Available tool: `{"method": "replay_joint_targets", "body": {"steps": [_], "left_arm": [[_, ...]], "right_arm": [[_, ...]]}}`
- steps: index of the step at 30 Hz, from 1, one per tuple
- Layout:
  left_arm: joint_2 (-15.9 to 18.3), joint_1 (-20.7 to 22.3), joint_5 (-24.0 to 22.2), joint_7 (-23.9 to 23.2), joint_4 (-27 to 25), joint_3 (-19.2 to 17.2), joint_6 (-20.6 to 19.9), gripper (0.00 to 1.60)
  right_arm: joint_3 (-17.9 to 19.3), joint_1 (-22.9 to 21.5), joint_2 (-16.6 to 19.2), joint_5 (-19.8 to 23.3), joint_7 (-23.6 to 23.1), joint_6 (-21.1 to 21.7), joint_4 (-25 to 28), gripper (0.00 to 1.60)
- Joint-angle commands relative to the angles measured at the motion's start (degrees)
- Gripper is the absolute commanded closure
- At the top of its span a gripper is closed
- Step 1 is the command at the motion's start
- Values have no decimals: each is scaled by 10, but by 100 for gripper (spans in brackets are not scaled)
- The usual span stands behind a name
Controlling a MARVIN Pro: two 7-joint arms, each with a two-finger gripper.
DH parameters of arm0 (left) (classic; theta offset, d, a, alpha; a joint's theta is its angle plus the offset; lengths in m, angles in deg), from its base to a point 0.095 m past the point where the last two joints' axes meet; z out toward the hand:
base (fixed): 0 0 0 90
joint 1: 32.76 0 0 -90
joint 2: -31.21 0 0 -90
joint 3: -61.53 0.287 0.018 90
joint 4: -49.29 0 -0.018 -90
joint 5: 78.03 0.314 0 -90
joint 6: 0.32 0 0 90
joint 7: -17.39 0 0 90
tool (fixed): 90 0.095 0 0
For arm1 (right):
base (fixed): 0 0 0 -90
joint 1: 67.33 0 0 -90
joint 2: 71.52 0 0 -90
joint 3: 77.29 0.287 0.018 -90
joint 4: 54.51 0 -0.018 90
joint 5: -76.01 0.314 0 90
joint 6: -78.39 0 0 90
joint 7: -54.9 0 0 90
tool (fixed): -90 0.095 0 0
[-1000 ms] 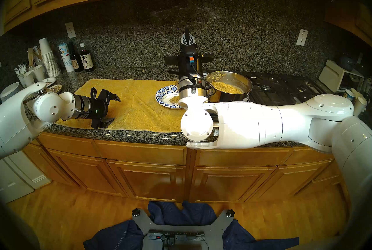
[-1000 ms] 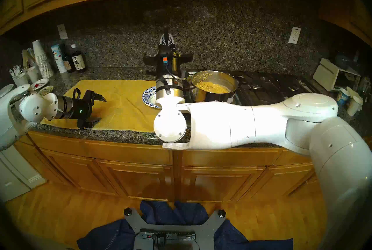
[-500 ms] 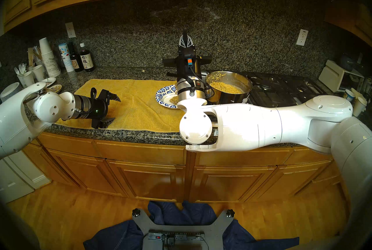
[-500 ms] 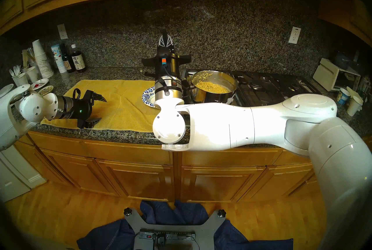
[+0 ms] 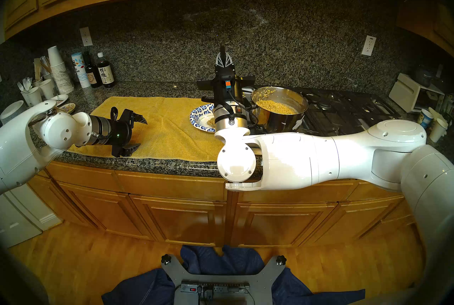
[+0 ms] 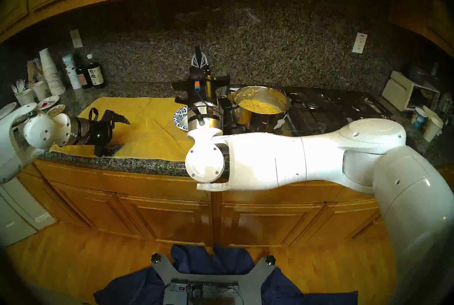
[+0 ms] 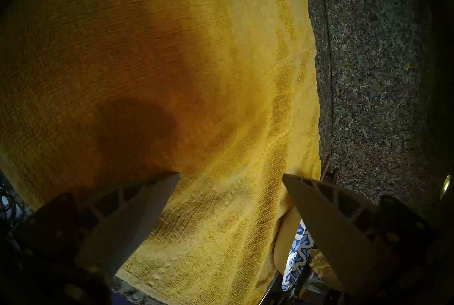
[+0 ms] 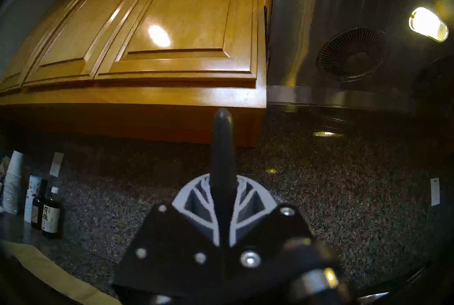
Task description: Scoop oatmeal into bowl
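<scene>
Granite counter carries a yellow towel (image 5: 162, 125) catching spills beneath the bowl (image 5: 200, 116), already holding some oatmeal (image 5: 210, 121) left of the pot (image 5: 280, 107); the right gripper (image 5: 223, 57) clenches a dark utensil handle (image 8: 222, 149) while the left gripper (image 5: 137, 133) hangs released.

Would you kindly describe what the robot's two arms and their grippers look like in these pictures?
Both arms have glossy white rounded shells with small dark screws. Each wrist ends in a silver metal ring with a black cable plugged in. The left gripper has a black body with a green light and dark ribbed triangular fingers. The right gripper has pale grey latticed fingers and an orange-and-blue tag on its black body.
</scene>
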Motion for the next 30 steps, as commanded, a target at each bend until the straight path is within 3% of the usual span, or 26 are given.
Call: {"method": "replay_joint_targets", "body": {"steps": [1, 8, 21, 30], "left_arm": [[-1, 1, 1, 0, 1, -1, 0, 0], [-1, 1, 1, 0, 1, -1, 0, 0], [-1, 2, 1, 1, 1, -1, 0, 0], [-1, 2, 1, 1, 1, -1, 0, 0]], "right_arm": [[27, -43, 12, -14, 0, -1, -6, 160], [33, -52, 14, -13, -1, -1, -1, 160], [-10, -7, -13, -19, 0, 7, 8, 160], [-11, -21, -10, -23, 0, 8, 3, 160]]}}
